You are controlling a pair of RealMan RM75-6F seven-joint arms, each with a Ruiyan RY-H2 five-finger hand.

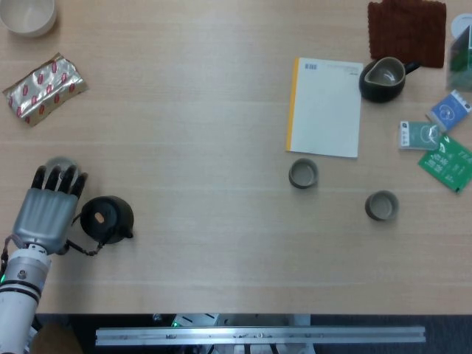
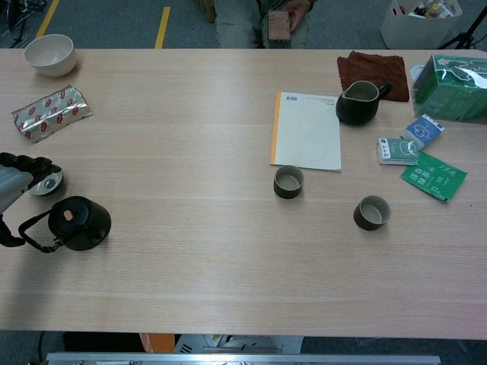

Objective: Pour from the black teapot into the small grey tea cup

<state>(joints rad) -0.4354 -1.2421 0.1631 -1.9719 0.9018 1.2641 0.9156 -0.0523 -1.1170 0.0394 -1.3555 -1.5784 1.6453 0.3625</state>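
Matt pale wood table (image 1: 184,133), glossy foil packet (image 1: 44,87), rough brown cloth (image 1: 407,28)

left hand (image 1: 46,214): silver-grey metal back, ribbed | fingers (image 1: 55,179): black, slim, rounded tips | wrist: white cylinder with black ring bands | forearm: white, smooth casing

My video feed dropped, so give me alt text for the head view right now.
Top-down table view: the left hand sits at the lower left beside the black teapot, at its wire handle, though a grip cannot be confirmed. Two small grey tea cups stand far to the right, below a notepad.
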